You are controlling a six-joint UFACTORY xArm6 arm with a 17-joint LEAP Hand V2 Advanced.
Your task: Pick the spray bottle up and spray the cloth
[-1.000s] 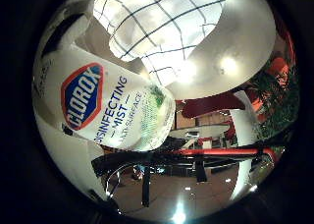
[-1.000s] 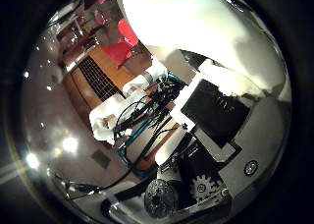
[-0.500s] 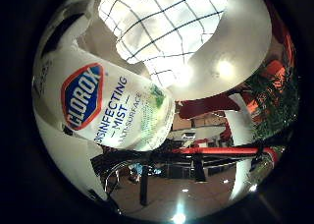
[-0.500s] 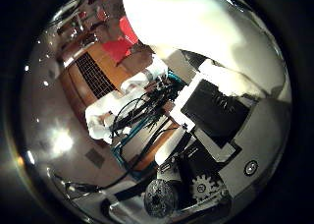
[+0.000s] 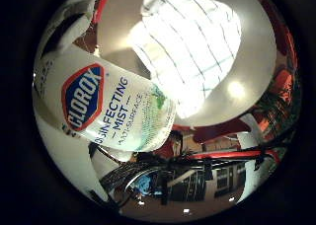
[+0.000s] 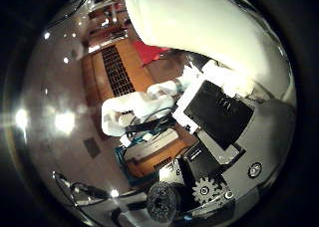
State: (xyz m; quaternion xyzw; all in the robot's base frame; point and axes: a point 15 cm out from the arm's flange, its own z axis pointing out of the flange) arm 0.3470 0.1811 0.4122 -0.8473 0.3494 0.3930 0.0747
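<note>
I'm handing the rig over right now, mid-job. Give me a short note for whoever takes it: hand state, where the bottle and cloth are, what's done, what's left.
Right hand: fingers curled, shut on the spray bottle.
Spray bottle: lifted, held close against the palm, label facing the little-finger-side camera, checked cloth behind it.
Cloth: in the little-finger-side palm view, just beyond the bottle.
Done: bottle picked up.
Left: aim the nozzle at the cloth, spray. The nozzle's direction cannot be told from these views.
</note>
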